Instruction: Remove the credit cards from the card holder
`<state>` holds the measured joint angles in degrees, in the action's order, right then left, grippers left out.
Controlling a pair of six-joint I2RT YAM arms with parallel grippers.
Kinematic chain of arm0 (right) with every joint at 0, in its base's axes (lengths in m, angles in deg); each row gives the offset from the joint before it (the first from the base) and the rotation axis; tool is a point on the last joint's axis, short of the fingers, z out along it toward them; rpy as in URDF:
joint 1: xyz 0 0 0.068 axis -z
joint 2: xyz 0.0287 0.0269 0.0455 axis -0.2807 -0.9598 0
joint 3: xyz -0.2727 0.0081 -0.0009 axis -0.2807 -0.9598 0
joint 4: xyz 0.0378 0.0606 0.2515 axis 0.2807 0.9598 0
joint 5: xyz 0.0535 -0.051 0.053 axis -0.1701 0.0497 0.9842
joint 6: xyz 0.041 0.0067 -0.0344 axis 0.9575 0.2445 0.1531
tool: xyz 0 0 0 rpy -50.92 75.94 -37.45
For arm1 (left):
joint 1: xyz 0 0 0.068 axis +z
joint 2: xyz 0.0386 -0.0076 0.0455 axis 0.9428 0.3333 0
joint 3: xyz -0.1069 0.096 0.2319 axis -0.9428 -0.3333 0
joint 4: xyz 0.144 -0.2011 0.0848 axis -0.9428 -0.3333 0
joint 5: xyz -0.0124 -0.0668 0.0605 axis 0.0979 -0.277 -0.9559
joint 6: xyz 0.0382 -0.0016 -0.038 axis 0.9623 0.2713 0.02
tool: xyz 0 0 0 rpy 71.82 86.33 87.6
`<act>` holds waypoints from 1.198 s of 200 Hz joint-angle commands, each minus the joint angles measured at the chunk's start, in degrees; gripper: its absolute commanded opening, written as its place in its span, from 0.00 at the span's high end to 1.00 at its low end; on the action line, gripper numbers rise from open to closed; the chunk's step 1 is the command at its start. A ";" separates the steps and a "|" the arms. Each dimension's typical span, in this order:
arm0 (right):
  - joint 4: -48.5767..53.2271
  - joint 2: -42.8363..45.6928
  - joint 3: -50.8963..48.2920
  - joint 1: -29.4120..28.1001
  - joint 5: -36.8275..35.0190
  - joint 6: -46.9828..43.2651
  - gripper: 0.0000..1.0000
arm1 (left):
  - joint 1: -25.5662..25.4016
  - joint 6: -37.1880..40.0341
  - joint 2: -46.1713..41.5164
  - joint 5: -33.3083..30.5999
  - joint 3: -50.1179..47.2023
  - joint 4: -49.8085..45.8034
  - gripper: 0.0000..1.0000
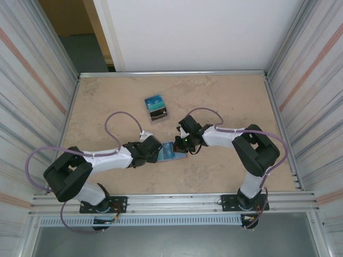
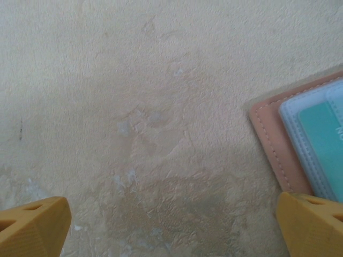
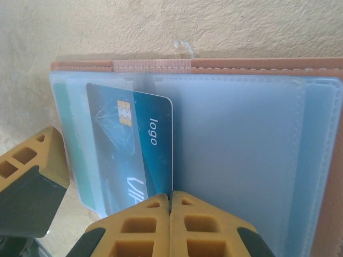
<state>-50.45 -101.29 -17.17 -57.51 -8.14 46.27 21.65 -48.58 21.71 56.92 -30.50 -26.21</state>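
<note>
The right gripper (image 3: pixel 170 201) is pressed together at the edge of a blue plastic card (image 3: pixel 140 155) in the open pink card holder (image 3: pixel 257 63). The left gripper (image 2: pixel 174 217) is spread wide beside it

This is looking like a robotics lab cell, built for bench-top trials. Two white-and-black robot arms, the left arm (image 1: pixel 107 159) and the right arm (image 1: pixel 236 139), are sitting bolted to an aluminium rail (image 1: pixel 177 202) that is running along the near edge of a beige, stone-patterned bench (image 1: pixel 225 96). A ribbed left panel (image 1: pixel 32 80) and a ribbed right panel (image 1: pixel 316 64) are closing in the bench, and a plain white board (image 1: pixel 203 32) is standing across the back, making a booth. Lavender cables (image 1: pixel 115 120) are looping loose along the arms. A perforated metal strip (image 1: pixel 177 219) is lying just in front of the rail. Past the back left corner, a gap (image 1: pixel 80 48) is showing dark floor and a tan wall.
</note>
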 commanded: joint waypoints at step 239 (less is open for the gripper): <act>3.29 3.11 0.11 2.86 -0.43 -1.84 1.00 | 0.98 10.00 4.74 1.29 5.62 1.77 0.01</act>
<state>-49.40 -99.98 -17.12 -55.43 -7.74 45.81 22.20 -41.81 26.94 59.84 -24.91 -23.08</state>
